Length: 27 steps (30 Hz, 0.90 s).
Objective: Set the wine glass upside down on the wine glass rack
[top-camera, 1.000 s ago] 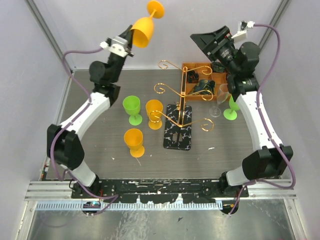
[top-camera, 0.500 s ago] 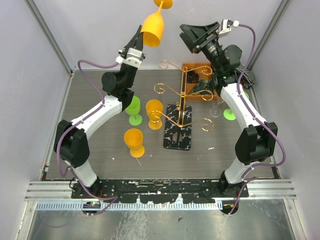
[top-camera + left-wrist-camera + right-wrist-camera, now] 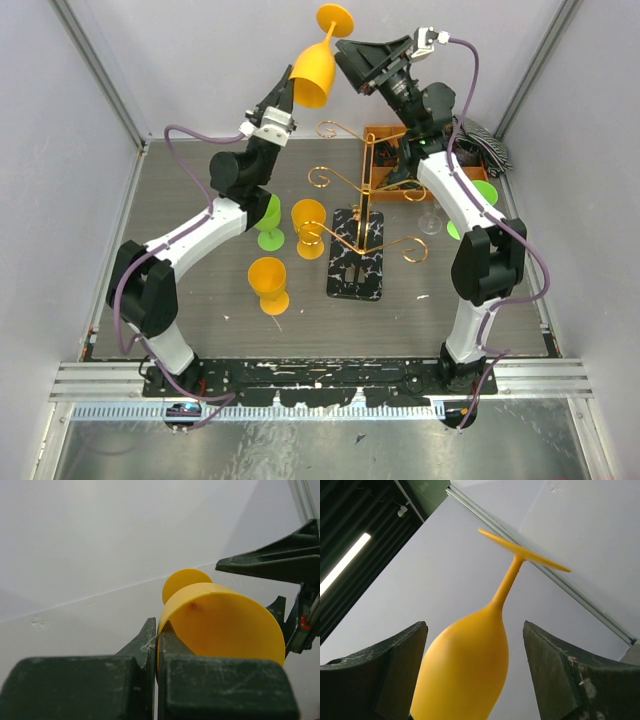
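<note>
This is a robotics lab test cell: a left arm (image 3: 190,235) and a right arm (image 3: 465,215) are bolted side by side to a metal rail (image 3: 320,380) at the near edge of a grey tabletop (image 3: 200,290), with purple cables (image 3: 476,62) looped along them. Plain white panels (image 3: 190,60) held in aluminium posts (image 3: 100,75) box the space in, and a strip light (image 3: 345,562) shows overhead. A rack (image 3: 355,265) and coloured plastic glasses (image 3: 268,283) are set out on the tabletop.

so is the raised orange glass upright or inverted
Upside down, tilted: the raised orange glass has its foot uppermost, rim pinched in the left end effector.
</note>
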Each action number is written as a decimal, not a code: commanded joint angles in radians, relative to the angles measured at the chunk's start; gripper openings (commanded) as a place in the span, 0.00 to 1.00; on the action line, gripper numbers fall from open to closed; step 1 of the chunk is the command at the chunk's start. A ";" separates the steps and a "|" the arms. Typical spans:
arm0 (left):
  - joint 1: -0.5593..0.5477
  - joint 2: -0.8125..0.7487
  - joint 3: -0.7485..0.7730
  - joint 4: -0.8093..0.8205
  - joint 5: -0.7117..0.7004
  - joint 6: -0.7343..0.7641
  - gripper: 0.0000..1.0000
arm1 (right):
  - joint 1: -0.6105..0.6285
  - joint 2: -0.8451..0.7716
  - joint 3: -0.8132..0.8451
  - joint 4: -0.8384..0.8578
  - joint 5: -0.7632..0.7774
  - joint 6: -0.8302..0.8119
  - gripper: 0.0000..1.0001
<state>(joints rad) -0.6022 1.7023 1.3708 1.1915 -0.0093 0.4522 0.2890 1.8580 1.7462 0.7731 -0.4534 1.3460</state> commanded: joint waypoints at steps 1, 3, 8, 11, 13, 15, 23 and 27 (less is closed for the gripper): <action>-0.009 -0.046 -0.009 0.057 0.003 -0.008 0.00 | 0.024 0.013 0.085 0.032 0.000 -0.022 0.82; -0.013 -0.045 -0.011 0.056 0.008 -0.010 0.00 | 0.028 0.024 0.094 0.025 0.003 -0.031 0.81; -0.019 -0.043 -0.010 0.052 0.018 -0.014 0.00 | 0.030 0.042 0.104 0.028 0.011 -0.045 0.79; -0.020 -0.039 -0.010 0.051 0.017 -0.015 0.00 | 0.031 0.047 0.106 0.030 0.018 -0.053 0.73; -0.020 -0.036 -0.007 0.051 0.015 -0.017 0.00 | 0.030 0.052 0.106 0.038 0.020 -0.053 0.68; -0.021 -0.035 -0.004 0.050 0.014 -0.017 0.00 | 0.031 0.054 0.106 0.044 0.022 -0.053 0.62; -0.024 -0.041 -0.013 0.054 0.036 -0.042 0.00 | 0.030 0.072 0.113 0.054 0.032 -0.055 0.54; -0.028 -0.051 -0.026 0.056 0.066 -0.058 0.00 | 0.026 0.082 0.120 0.059 0.028 -0.039 0.54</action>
<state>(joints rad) -0.6163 1.7020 1.3628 1.1847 0.0093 0.4213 0.3161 1.9343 1.8187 0.7921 -0.4271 1.3117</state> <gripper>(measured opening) 0.019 0.539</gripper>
